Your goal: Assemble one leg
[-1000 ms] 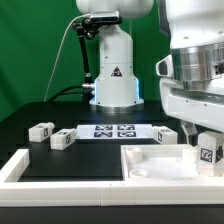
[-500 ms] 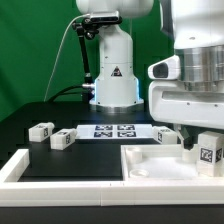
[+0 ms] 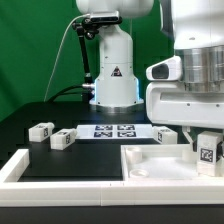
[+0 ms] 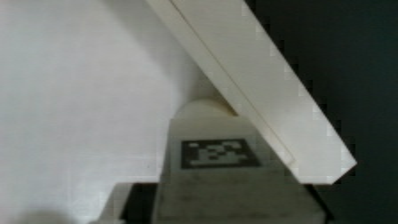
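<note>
My gripper [image 3: 207, 158] is shut on a leg [image 3: 208, 151], a stubby white block with a black-and-white tag, and holds it upright over the right corner of the large white recessed panel [image 3: 150, 165]. In the wrist view the held leg [image 4: 222, 150] runs out from between my dark fingers [image 4: 146, 203], its far end against the panel's raised rim [image 4: 249, 80]. Whether it touches the panel floor cannot be told. Three more legs lie on the black table: two at the exterior view's left [image 3: 41, 130] [image 3: 62, 139], one by the marker board's right end [image 3: 166, 134].
The marker board [image 3: 113, 131] lies in front of the arm's white base [image 3: 113, 75]. A white raised border [image 3: 18, 166] runs along the front and left. The panel's flat inside [image 4: 89, 100] fills much of the wrist view.
The arm's wrist housing has shifted slightly to the exterior view's left. The held leg stays in almost the same place over the panel's corner.
</note>
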`<state>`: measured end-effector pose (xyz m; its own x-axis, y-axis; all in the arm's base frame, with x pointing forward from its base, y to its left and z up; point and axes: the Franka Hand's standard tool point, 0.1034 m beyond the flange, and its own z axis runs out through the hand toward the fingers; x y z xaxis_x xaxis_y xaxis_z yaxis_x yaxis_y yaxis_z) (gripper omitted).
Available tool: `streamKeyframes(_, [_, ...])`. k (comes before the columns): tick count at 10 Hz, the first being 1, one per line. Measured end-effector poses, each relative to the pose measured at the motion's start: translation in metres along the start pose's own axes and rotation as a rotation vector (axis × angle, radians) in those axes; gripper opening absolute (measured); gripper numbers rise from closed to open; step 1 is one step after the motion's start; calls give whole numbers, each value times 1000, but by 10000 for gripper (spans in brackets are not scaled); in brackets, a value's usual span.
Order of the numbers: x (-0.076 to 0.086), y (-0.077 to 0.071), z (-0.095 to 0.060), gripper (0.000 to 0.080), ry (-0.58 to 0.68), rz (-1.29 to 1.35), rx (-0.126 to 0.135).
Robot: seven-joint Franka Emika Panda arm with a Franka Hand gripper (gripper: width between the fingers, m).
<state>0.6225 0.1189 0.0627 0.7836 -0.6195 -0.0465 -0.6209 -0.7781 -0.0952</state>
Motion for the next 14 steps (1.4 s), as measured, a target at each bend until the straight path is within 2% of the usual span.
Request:
streamKeyframes(2, [0, 0, 0, 289, 0, 25, 0])
streamKeyframes(5, [3, 3, 0, 289, 14, 396, 64])
streamKeyframes(6, [3, 3, 0, 289, 10, 522, 78])
streamKeyframes(10, [1, 0, 1, 290, 6, 974, 111])
streamKeyframes(12, [-1, -1, 1, 290, 5, 1228, 142])
streamKeyframes(14, [-1, -2, 1, 290, 0, 1425, 148])
